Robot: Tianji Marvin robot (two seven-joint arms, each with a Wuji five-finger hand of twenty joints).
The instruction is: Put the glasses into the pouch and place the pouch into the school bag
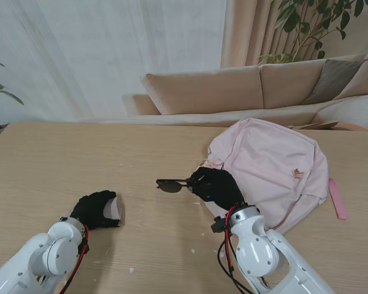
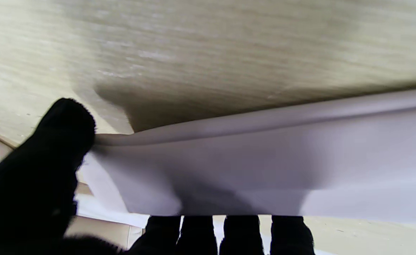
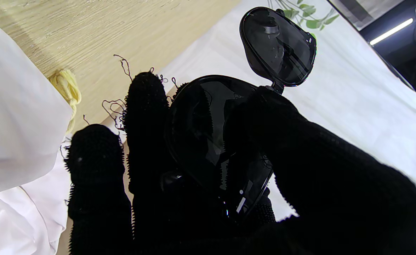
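While the pink school bag (image 1: 276, 165) lies flat at the right of the table (image 1: 80, 159), just beside the right hand (image 1: 216, 185), that hand is clamped on the dark glasses (image 1: 170, 185), one lens jutting left over bare wood. Well apart to the left, the left hand (image 1: 95, 209) is only now closing on the pale pouch (image 1: 112, 207), its mouth apparently flat; if it stays closed, the glasses could snag on the fabric edge or slip from the fingers (image 3: 146, 106). Nothing stands between the hands.
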